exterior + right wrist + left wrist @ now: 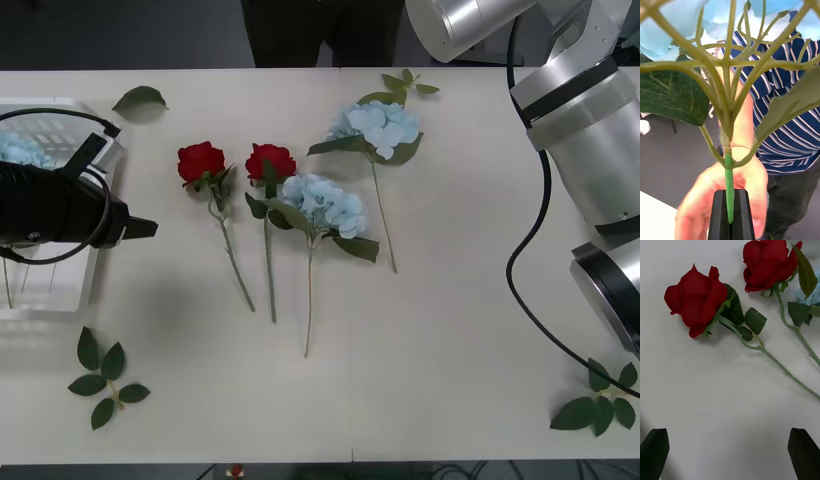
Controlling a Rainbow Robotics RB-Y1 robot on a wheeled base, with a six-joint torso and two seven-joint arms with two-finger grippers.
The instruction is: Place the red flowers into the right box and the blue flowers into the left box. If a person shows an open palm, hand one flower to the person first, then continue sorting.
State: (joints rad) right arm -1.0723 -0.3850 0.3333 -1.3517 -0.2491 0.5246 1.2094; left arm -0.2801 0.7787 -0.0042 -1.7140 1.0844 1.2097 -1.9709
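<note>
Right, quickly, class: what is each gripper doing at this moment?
Left gripper: open, empty, above the table near a red rose.
Right gripper: shut on a blue flower's stem, a person's hand just behind.

Broad matte cream-white worktop [450, 330] under even overhead light, soft shadows on it, dark grey floor [120, 30] beyond its far edge

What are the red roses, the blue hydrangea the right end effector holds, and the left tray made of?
Deep-red roses: likely fabric petals, matte; stems look like moulded plastic. Pale blue hydrangea in the right end effector: thin cloth-like petals on glossy green plastic branching. White slotted tray: probably rigid plastic.
</note>
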